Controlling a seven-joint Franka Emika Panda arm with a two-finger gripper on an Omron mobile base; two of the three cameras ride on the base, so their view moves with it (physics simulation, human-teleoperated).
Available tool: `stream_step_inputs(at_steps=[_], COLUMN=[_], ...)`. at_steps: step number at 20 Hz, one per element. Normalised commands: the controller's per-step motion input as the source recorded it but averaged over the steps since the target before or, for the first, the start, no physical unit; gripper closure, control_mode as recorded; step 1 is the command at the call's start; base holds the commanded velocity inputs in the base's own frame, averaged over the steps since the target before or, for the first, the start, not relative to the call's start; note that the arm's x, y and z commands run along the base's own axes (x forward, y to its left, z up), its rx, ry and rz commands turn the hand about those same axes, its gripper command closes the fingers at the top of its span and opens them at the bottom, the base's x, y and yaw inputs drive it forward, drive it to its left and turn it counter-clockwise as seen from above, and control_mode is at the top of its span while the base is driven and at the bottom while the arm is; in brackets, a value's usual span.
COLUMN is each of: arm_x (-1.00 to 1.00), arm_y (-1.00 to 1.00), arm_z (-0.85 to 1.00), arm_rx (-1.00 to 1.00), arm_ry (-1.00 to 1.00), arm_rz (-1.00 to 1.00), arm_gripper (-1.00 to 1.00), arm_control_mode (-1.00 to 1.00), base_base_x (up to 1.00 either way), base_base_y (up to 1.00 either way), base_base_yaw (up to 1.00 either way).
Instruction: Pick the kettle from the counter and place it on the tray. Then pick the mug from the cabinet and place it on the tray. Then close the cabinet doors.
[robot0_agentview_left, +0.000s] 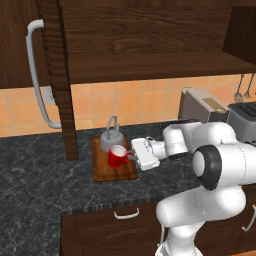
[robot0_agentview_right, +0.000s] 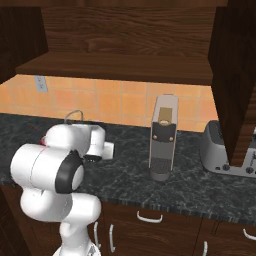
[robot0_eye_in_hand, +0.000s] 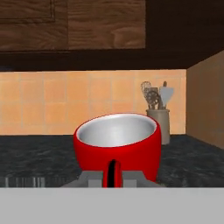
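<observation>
We hold the red mug (robot0_agentview_left: 117, 157) by its handle: in the hand view the gripper (robot0_eye_in_hand: 113, 176) has its fingers pinched on the handle of the mug (robot0_eye_in_hand: 116, 148), the pale bowl upright and empty. Taking the tray (robot0_agentview_left: 102, 171) as our landmark, the mug sits over the tray's front half, just in front of the kettle (robot0_agentview_left: 111, 137), which already stands on the tray's back part. Whether the mug's base touches the board or hangs just above it we cannot tell.

By our reckoning, the kettle step is done and the mug has been brought out of the cabinet (robot0_agentview_left: 145, 50) to the tray; what is left is to set it down, let go, and then shut the cabinet doors. The left door (robot0_agentview_left: 57, 75) stands swung out to the left of the tray, edge-on with its silver bar handle (robot0_agentview_left: 37, 75) showing, and the right door (robot0_agentview_right: 235, 75) hangs open well to the right of the tray.

From the right base view we get a fuller look at the tall coffee machine (robot0_agentview_right: 163, 137) and the toaster (robot0_agentview_right: 222, 150) on the counter (robot0_agentview_right: 185, 185), with the kettle's wire handle (robot0_agentview_right: 75, 115) peeking over the arm. The hand view alone gives us a jar of utensils (robot0_eye_in_hand: 157, 118) behind the mug, against the tiled wall (robot0_eye_in_hand: 43, 103).
</observation>
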Motion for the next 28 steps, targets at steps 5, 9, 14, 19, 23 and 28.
stream_step_inputs(at_steps=[5, 9, 14, 19, 23, 28], arm_x=[0.44, 0.39, 0.41, 0.39, 0.33, 0.16], arm_y=[0.14, 0.12, 0.1, 0.09, 0.13, 0.06], arm_z=[-0.28, -0.28, -0.37, -0.34, -0.26, -0.24], arm_rx=[-0.04, 0.0, -0.04, -0.09, -0.14, -0.07], arm_ry=[-0.02, 0.0, 0.0, -0.01, -0.05, -0.06], arm_rz=[0.0, 0.0, -0.05, -0.04, -0.01, 0.0], arm_gripper=[1.0, 1.0, 1.0, 1.0, 1.0, 1.0], arm_control_mode=[-1.0, -1.0, -1.0, -1.0, -1.0, -1.0], base_base_x=[0.0, 0.0, 0.0, 0.0, 0.0, 0.0], base_base_y=[0.0, 0.0, 0.0, 0.0, 0.0, 0.0], base_base_yaw=[0.0, 0.0, 0.0, 0.0, 0.0, 0.0])
